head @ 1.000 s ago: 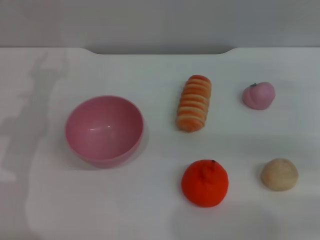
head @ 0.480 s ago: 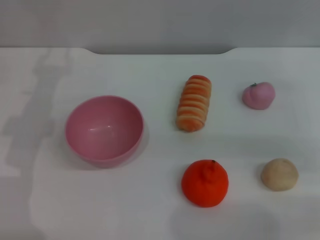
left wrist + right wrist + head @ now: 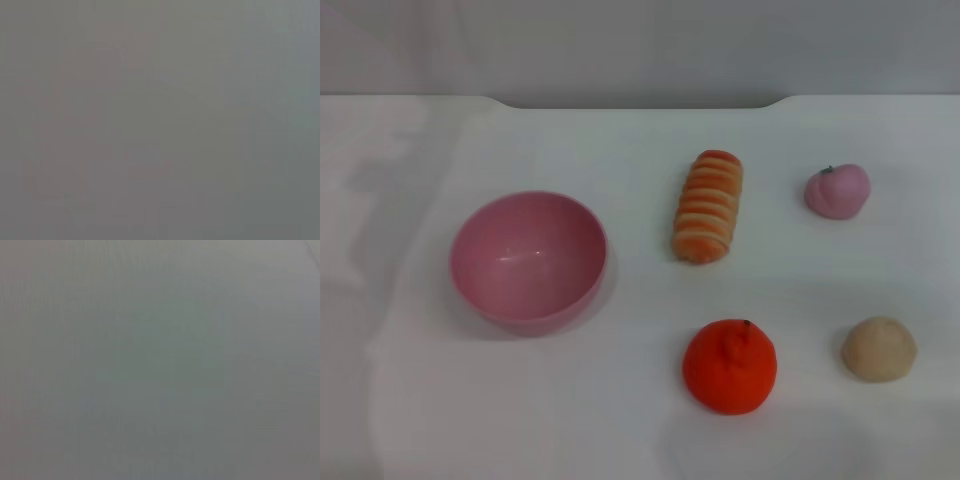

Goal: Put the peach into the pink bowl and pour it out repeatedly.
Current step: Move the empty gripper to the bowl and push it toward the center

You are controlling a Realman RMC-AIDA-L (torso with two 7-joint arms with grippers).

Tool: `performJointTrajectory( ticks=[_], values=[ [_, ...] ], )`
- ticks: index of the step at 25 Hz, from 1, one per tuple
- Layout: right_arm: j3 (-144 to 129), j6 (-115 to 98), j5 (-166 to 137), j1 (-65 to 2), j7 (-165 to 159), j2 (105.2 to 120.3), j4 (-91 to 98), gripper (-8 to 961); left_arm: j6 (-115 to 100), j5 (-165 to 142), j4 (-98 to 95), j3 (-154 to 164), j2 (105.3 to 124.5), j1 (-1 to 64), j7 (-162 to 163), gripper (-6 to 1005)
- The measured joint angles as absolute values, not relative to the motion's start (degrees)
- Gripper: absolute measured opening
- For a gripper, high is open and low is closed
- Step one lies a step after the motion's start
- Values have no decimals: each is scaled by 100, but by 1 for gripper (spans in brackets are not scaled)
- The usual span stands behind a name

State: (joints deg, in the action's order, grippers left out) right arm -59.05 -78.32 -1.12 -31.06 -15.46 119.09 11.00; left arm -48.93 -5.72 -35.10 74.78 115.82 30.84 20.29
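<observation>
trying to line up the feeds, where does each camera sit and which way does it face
Head view: from the robot's head, looking forward and down at the white table, with the glossy pink plastic bowl, pale-pink round toy peach, striped orange bread roll, bright orange tangerine and beige round bun; no arm shows.
Left wrist view: on the left arm, plain grey, no pincer.
Right wrist view: on the right arm, likewise.
Shared: only the two wrist views' blank grey.
</observation>
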Motion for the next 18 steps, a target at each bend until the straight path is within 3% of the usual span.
performJointTrajectory(
  ticks=[1,4,5,6,9,11,18],
  values=[
    [-5902,-7829,-111,-3107,-1546,11909,1085,567,-3991,-1564,-4207,7699,11297,3048,3622,498],
    [-5898,-7821,-100,-3104,-1547,11909,1035,567,-3894,-2074,-4353,7760,11176,3050,4316,498],
    [-5895,-7824,-96,-3101,-1547,11909,1015,567,-4162,-3501,-4686,7688,10906,3038,6165,498],
    [-5892,-7825,-92,-3098,-1547,11909,987,567,-4459,-4024,-4789,7543,10819,3024,6829,498],
    [-5890,-7826,-85,-3097,-1555,11909,923,568,-4777,-4499,-4859,7393,10757,3018,7396,498],
    [-5886,-7818,-82,-3095,-1579,11909,901,568,-6451,-6428,-5099,6485,10514,3105,9436,498],
    [-5926,-7770,-90,-3148,-1604,11906,890,568,-7576,-9318,-5838,6015,10445,3379,11701,498]
  ],
)
